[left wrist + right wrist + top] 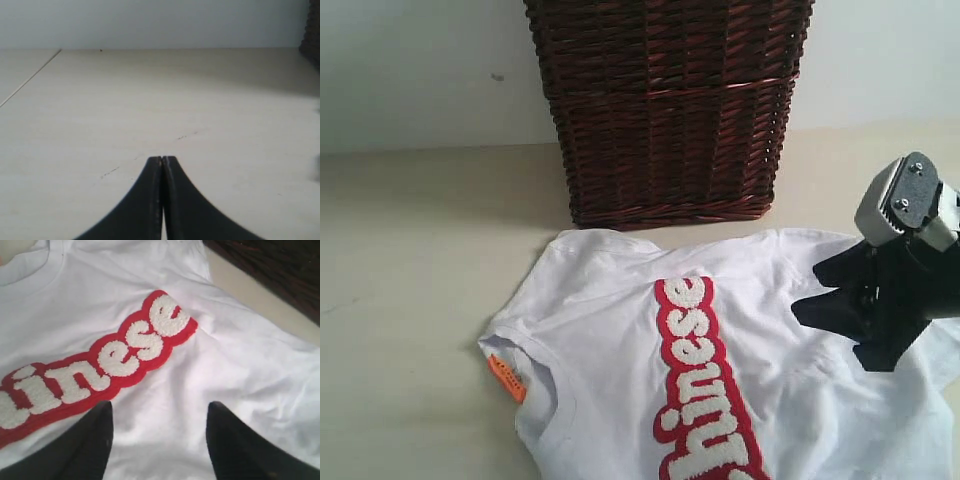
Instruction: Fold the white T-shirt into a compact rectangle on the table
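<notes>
A dark brown wicker basket [665, 110] stands on the pale beige table [410, 260], its inside hidden. Just before it the wrinkled white T-shirt [610, 330] with red-edged fuzzy letters lies flat. The right arm [910, 215] tilts down over the cloth, right fingers [80, 445] spread wide, holding nothing. The left fingers [145, 205] are pressed together above bare table.

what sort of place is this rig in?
Probably a staged laundry-folding bench, not a lived-in room: bare beige table, white T-shirt spread on it, dark wicker basket behind, blank pale wall.
</notes>
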